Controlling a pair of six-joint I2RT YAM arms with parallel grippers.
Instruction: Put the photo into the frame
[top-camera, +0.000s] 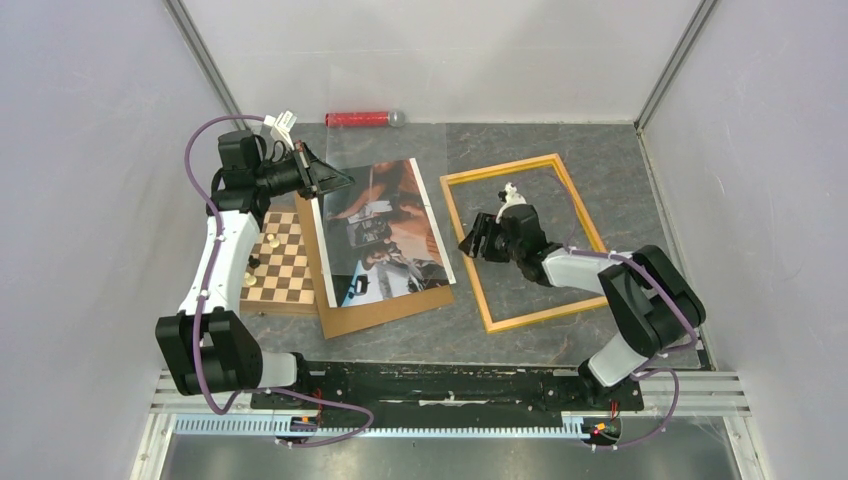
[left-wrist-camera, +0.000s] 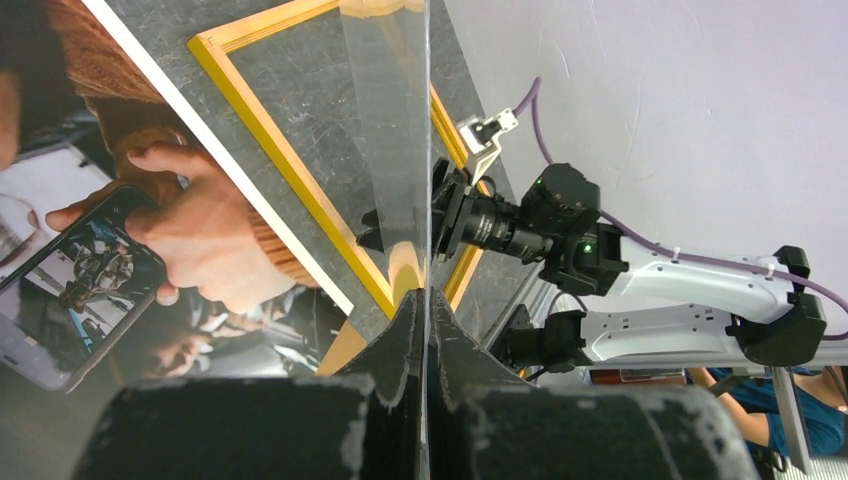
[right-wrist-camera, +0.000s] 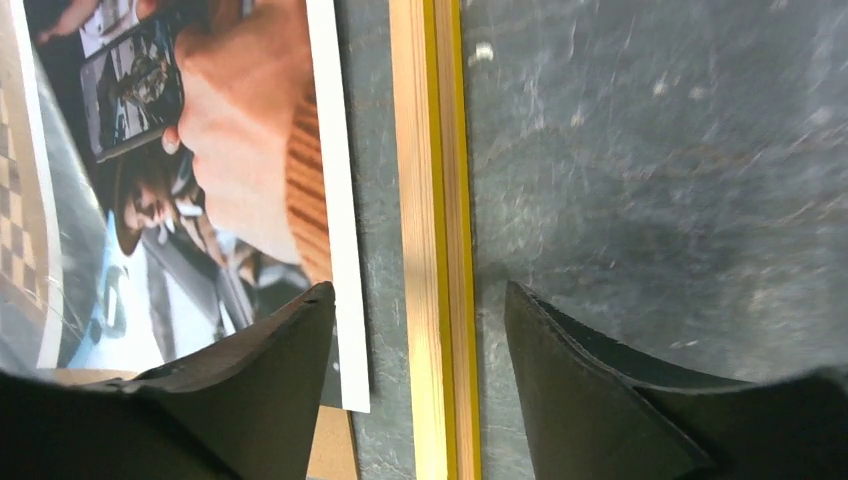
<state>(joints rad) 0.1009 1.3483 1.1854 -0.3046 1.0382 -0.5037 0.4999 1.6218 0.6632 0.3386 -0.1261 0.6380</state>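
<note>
- Two claws show from the top camera. The left claw (top-camera: 330, 179) hangs over the far left corner of the photo (top-camera: 385, 235), and the right claw (top-camera: 478, 240) hangs over the left rail of the frame (top-camera: 540, 316).
- The photo lies face up on a brown backing board (top-camera: 385, 312) on the tabletop (top-camera: 600, 160), just beside the frame on its left. A chessboard (top-camera: 282, 268) lies further left. Both long axes run from near to far, almost parallel.
- From the left wrist, we see the left claw pressed together on the edge of a clear sheet (left-wrist-camera: 395, 120), which stands thin side toward the camera.
- From the right wrist, the right claw is spread and holds nothing. One finger is on the photo's side of the rail and the other on the inner side, and neither touches the rail.
- We judge that the right arm is the nearer one. The photo lies to its left and must travel rightward, keeping its long axis as it is.
</note>
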